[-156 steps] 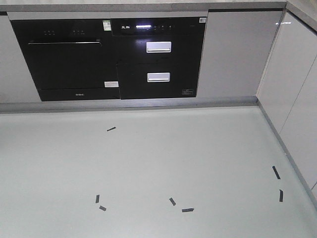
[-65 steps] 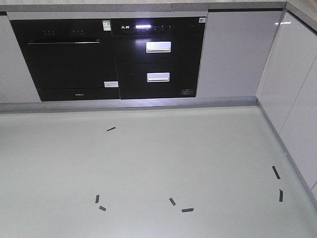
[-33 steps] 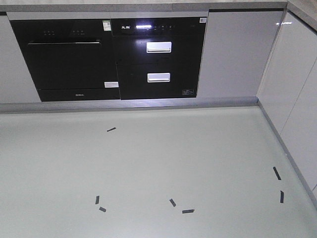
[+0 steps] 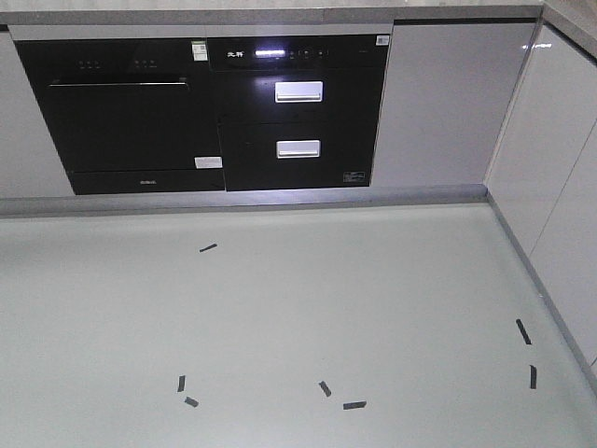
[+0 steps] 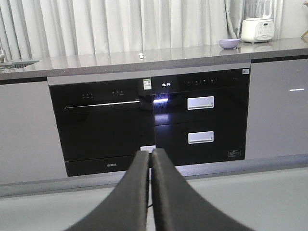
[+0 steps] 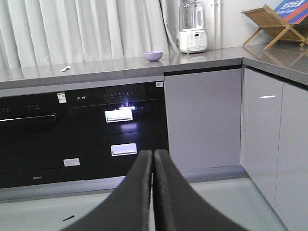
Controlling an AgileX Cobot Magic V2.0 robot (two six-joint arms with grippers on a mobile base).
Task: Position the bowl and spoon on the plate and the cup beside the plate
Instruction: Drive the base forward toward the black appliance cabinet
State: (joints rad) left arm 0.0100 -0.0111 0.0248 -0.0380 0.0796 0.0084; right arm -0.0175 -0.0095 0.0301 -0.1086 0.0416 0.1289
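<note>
On the counter, right stretch: a small round lavender-purple glossy bowl (image 6: 153,56) sits upright, near and to the left of a white blender with a clear jug (image 6: 193,28).
On the counter, middle stretch: a short pale mint-green plastic spoon (image 6: 66,69) lies flat, well apart from the bowl on its left, roughly above the seam between the two black appliances.
Left gripper (image 5: 150,154): the dark fingers are pressed together with nothing between them, pointing toward the appliance fronts.
Right gripper (image 6: 153,154): the jaws are likewise together and empty, aimed at the drawer unit.
Counter: the grey stone counter (image 5: 96,62) runs in front of pale pleated curtains (image 5: 120,24) and turns a corner at its right end, where a bamboo rack (image 6: 271,23) stands.
Below the counter: a black glass-fronted built-in appliance (image 4: 126,117) sits at left, touching a black two-drawer unit with silver handles (image 4: 298,117) and a lit display. Glossy grey cabinet doors (image 4: 438,103) fill the run to the right.
Floor: the pale floor (image 4: 373,299) carries short black tape strips (image 4: 208,248) scattered in front of the appliances, with two more near the right-hand cabinets.
</note>
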